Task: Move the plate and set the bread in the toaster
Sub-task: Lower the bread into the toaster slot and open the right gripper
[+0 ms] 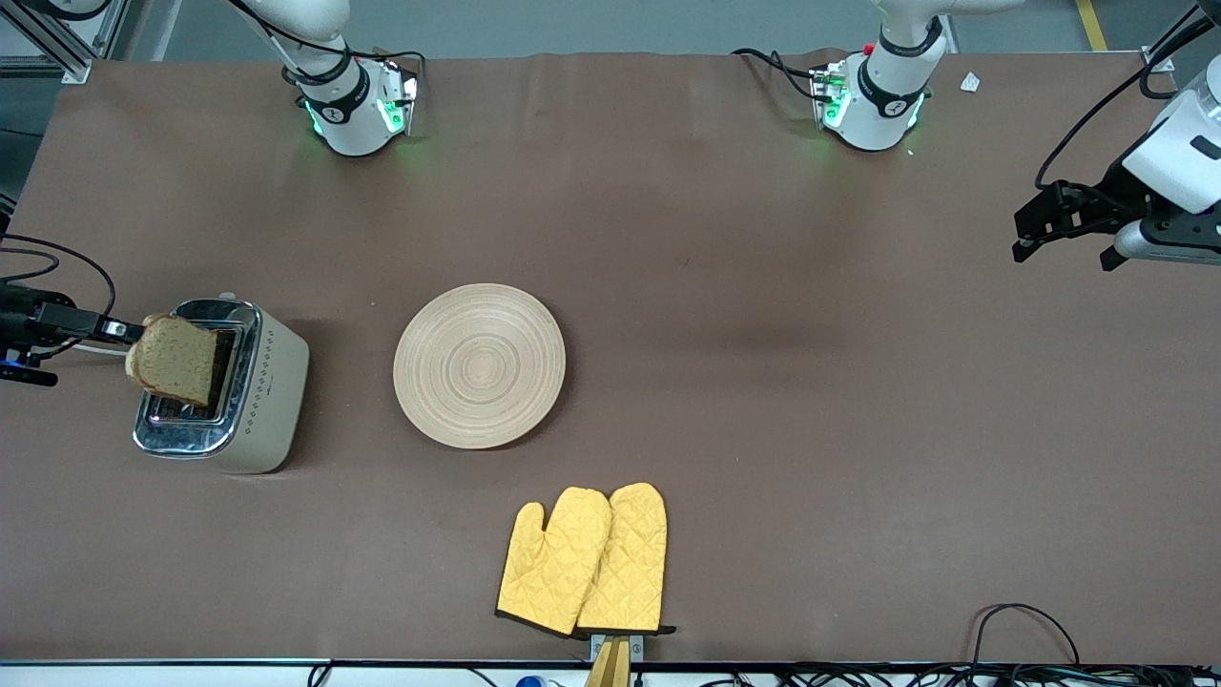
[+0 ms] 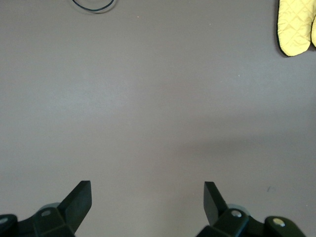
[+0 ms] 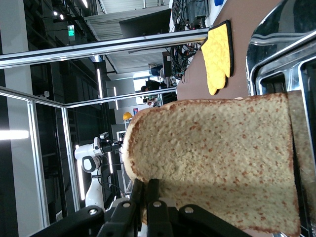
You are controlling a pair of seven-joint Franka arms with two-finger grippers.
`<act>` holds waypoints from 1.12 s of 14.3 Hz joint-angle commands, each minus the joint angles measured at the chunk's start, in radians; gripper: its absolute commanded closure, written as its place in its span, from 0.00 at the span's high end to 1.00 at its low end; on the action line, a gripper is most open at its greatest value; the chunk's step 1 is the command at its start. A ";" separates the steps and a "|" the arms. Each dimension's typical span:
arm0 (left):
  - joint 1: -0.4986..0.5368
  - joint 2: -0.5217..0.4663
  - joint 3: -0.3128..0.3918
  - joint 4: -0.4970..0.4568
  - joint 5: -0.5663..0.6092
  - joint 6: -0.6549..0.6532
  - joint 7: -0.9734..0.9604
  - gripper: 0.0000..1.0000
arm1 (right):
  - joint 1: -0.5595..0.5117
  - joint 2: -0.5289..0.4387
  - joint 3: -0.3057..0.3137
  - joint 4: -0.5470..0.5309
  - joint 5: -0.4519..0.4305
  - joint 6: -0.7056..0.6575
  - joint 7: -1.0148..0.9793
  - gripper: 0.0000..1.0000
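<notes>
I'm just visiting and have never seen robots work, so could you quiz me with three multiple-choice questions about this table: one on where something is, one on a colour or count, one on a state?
1. Where is the bread?
A. on the plate
B. held over the toaster
C. on the oven mitts

2. How many yellow oven mitts lie on the table?
A. one
B. two
C. four

3. What state is the left end effector in?
A. open, holding nothing
B. shut on the plate
C. shut on a mitt

Answers:
1 B: the right end effector pinches the slice above the toaster, while the plate is bare.
2 B: a pair lies side by side.
3 A: its fingers are spread over bare table.
</notes>
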 commanded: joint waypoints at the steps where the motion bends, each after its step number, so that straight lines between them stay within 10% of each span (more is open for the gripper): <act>1: 0.004 0.004 0.001 0.015 -0.017 -0.008 0.011 1.00 | -0.006 -0.010 0.014 -0.037 0.033 0.018 0.006 0.00; 7: 0.007 0.004 0.001 0.014 -0.022 -0.008 0.011 1.00 | 0.011 0.039 0.019 -0.036 0.049 0.046 -0.061 0.01; 8: 0.007 0.004 0.001 0.014 -0.022 -0.008 0.011 1.00 | 0.018 0.047 0.019 -0.026 0.050 0.053 -0.061 0.16; 10: 0.007 0.004 0.001 0.015 -0.022 -0.008 0.011 1.00 | 0.030 0.061 0.019 -0.003 0.056 0.056 -0.058 1.00; 14: 0.007 0.004 0.001 0.014 -0.022 -0.008 0.011 1.00 | 0.043 0.044 0.013 0.142 0.020 0.063 0.108 1.00; 16: 0.007 0.004 0.001 0.014 -0.028 -0.008 0.011 1.00 | 0.061 -0.002 0.013 0.324 -0.162 0.085 0.218 1.00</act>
